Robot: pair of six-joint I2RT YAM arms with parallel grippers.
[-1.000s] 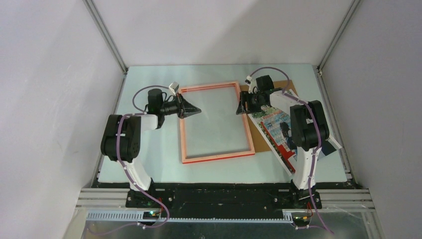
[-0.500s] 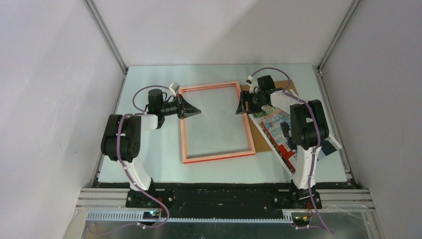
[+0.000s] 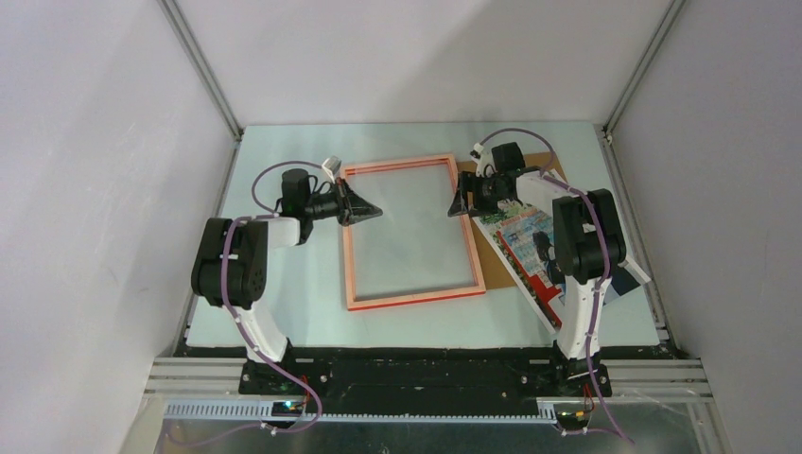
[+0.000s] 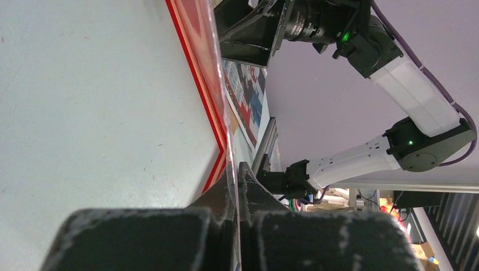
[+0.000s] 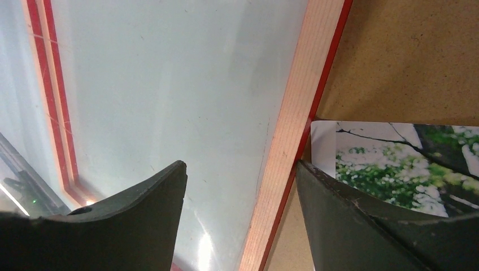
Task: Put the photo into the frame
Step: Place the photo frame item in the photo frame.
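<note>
The frame (image 3: 412, 296) lies mid-table with its pale orange back up, and its clear pane is lifted on the left side. My left gripper (image 3: 371, 210) is shut above the frame's left rail; in the left wrist view its jaws (image 4: 236, 167) pinch the thin clear edge beside the red rim (image 4: 197, 51). My right gripper (image 3: 461, 203) is open and straddles the right rail (image 5: 294, 113). One finger is over the pane, the other over the photo's corner, and its jaws (image 5: 240, 165) touch nothing. The photo (image 3: 530, 251) lies picture-up to the right, partly under the right arm, and its white-bordered corner (image 5: 395, 158) shows.
A brown backing board (image 3: 490, 248) lies under the photo, close against the frame's right side, and fills the upper right of the right wrist view (image 5: 406, 62). White walls with metal posts close in the table at the back and on both sides.
The right gripper's jaws have spread wider over the frame's right rail. The left gripper and the frame have not moved.
</note>
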